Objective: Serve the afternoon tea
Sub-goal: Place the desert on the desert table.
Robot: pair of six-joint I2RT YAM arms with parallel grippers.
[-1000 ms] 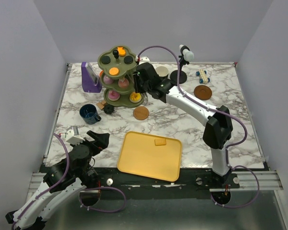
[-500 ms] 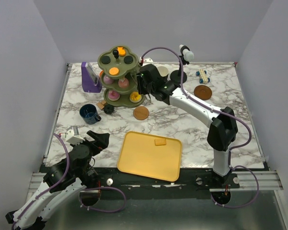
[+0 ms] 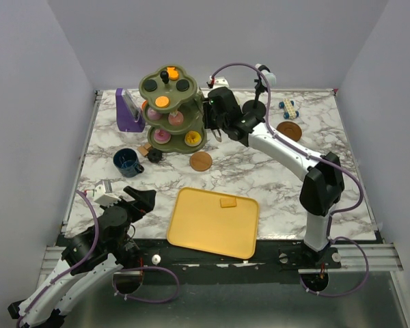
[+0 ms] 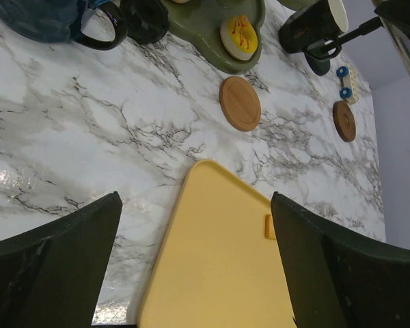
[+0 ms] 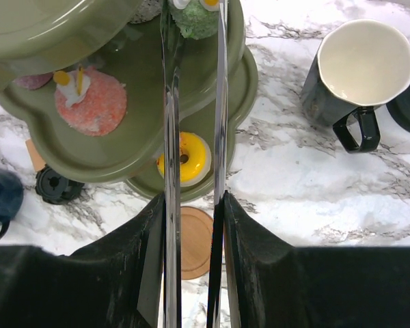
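The olive-green three-tier stand (image 3: 168, 109) stands at the back left with small doughnuts and biscuits on it. My right gripper (image 3: 217, 121) (image 5: 191, 201) is beside its right side, shut on metal tongs (image 5: 169, 123). The tong tips sit either side of a green cupcake (image 5: 193, 19) over the middle tier. A yellow doughnut (image 5: 183, 158) lies on the bottom tier. The black cream-lined mug (image 5: 355, 75) stands right of the stand. The dark-blue mug (image 3: 126, 162) is on the left. Brown coasters (image 3: 201, 161) (image 3: 288, 131) lie on the table. My left gripper (image 3: 141, 198) (image 4: 195, 205) is open and empty.
A yellow tray (image 3: 214, 225) with a small yellow biscuit (image 3: 227, 202) lies at the near edge. A purple wedge holder (image 3: 128, 109) is at the back left, and a black stand with a white ball top (image 3: 263, 76) at the back. A black doughnut (image 3: 154, 156) lies by the stand.
My right gripper with the tongs has moved right and back along the stand's right side. The left arm has not moved.
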